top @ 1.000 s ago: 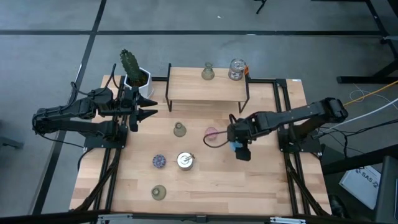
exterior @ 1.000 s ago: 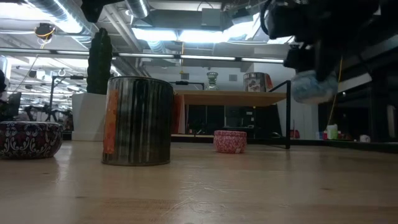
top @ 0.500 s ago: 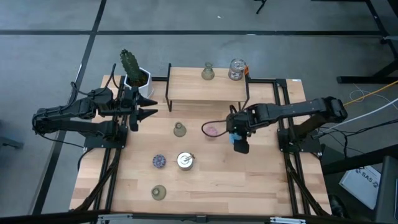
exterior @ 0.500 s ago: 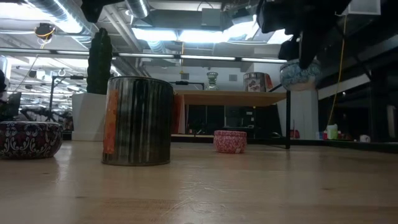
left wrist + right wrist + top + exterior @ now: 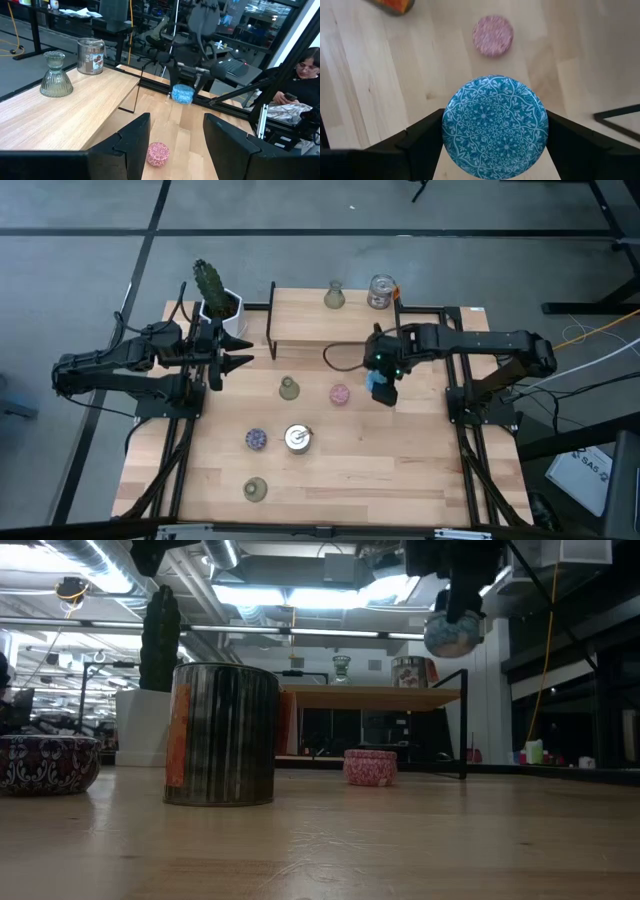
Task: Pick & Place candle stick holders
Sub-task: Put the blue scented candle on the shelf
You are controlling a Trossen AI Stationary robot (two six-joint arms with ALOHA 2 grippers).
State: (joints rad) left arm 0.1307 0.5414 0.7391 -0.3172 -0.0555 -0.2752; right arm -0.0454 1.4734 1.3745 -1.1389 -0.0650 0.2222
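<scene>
Spanning the frame, pale wood table (image 5: 340, 470); person (image 5: 305, 67) seemingly seated beyond.

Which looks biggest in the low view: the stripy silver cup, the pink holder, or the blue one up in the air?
1. Silver cup, though it's nearest the camera.
2. Blue holder, held by the right gripper, and pink holder: too alike to rank.

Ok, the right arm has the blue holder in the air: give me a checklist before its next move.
1. Right gripper shut on blue holder: ok.
2. Holder lifted off table: ok.
3. Pink holder out from under it: ok.
4. Room on shelf beside green holder and glass cup: ok.
5. Left gripper parked by cactus pot, open: ok.
6. Height over shelf edge: cannot tell.
</scene>
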